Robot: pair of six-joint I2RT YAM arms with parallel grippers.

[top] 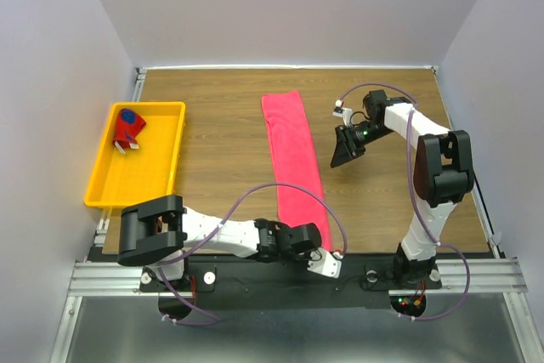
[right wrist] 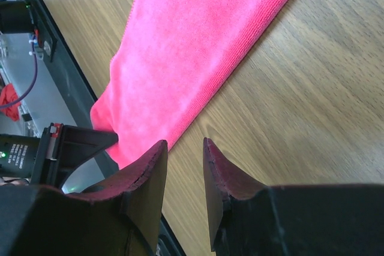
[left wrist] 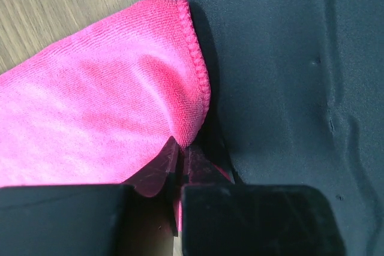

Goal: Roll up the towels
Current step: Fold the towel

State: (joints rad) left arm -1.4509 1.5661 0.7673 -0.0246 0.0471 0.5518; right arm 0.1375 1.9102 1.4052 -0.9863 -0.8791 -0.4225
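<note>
Pink terry-like cloth, the pink towel (top: 293,155) lies flat as one long narrow strip down the middle of the table (top: 212,142), its far end toward the back and its near end right at the front edge. It looks light, limp and slightly fuzzy, so it should crease and fold readily, hold no shape of its own, and drag along the wood rather than slide cleanly; nothing about it is fragile. The best hold is probably the near corner by the stitched hem (left wrist: 198,64), where the cloth is thicker, but the left gripper (left wrist: 180,154) is at the middle of the near end, its jaws pressed together with pink fabric pinched between them. The right gripper (top: 347,152) hovers over bare wood just beside the strip's right edge, jaws partly apart with nothing between them. The patterned towel (top: 129,127), red and navy, sits as a compact bundle in the far corner of the yellow tray (top: 140,176) at the left, well apart from the strip. No brand, label or readable writing shows on either towel or on the tray.
</note>
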